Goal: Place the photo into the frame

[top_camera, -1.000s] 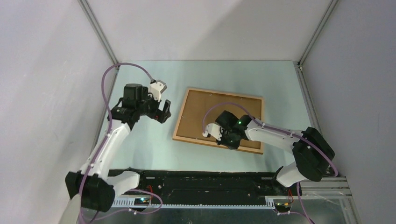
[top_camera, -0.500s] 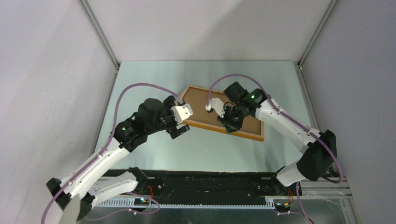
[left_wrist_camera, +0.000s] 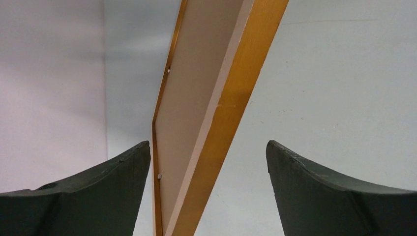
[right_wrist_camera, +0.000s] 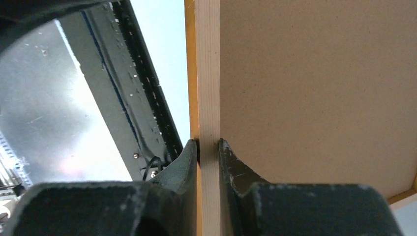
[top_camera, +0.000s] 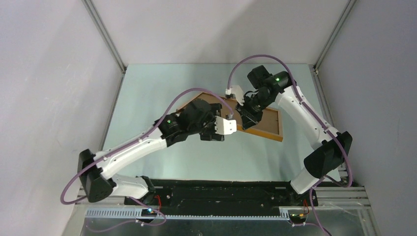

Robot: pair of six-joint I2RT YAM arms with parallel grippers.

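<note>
The frame is held tilted over the table, with a brown backing board seated inside it. One side of the frame is clamped between the nearly closed fingers of the right gripper. The left gripper is spread wide, its fingers placed either side of the frame's edge, and no contact is made.

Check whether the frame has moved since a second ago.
Yes. The frame, gripped by the right claw, has tilted up: its near edge now sits farther from the black base rail, higher in the top view.
</note>
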